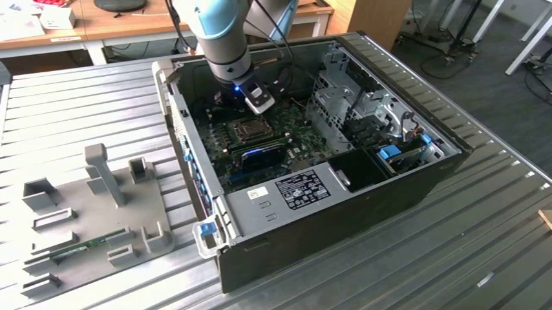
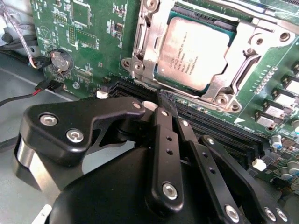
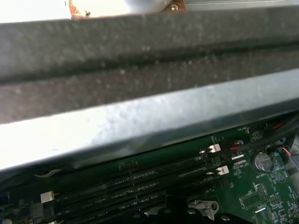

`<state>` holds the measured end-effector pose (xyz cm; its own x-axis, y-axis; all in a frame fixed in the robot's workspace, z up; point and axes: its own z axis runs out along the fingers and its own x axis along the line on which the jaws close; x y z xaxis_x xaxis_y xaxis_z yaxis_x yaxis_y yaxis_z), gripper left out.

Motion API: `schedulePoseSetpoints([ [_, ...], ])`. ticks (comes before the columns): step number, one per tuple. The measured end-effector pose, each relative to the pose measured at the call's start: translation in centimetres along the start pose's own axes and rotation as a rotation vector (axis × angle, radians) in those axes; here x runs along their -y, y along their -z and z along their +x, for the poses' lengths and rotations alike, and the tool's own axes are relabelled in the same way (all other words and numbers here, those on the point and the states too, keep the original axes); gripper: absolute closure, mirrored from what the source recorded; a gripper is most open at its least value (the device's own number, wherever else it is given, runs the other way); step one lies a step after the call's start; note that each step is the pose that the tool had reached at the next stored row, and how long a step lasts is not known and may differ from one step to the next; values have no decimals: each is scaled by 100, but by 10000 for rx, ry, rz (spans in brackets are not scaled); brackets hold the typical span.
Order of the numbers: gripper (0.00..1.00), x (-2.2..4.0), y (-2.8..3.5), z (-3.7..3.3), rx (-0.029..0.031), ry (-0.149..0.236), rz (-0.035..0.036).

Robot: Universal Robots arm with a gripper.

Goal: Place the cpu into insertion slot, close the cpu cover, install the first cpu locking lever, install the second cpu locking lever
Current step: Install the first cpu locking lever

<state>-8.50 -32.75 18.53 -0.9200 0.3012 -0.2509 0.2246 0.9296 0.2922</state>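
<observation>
In the second wrist view the cpu [image 2: 195,52] is lying seated in the insertion slot [image 2: 142,46] with the cpu cover [image 2: 243,63] closed flat over its edges; the empty pincer [image 2: 167,105], fingers together, is hovering just beside the socket over the memory slots [image 2: 219,128].

A robotics lab or workshop: an opened computer case [image 1: 345,161] lies on a ribbed metal tabletop [image 1: 77,103] beside a grey fixture tray [image 1: 95,219], a robot arm [image 1: 220,39] reaching in, wooden desks [image 1: 121,22] and trailing cables [image 1: 448,58] behind.
</observation>
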Motion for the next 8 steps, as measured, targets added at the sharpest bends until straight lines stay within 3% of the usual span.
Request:
schedulePoseSetpoints([
  [8,89,1,-6,1,12,-37,7],
])
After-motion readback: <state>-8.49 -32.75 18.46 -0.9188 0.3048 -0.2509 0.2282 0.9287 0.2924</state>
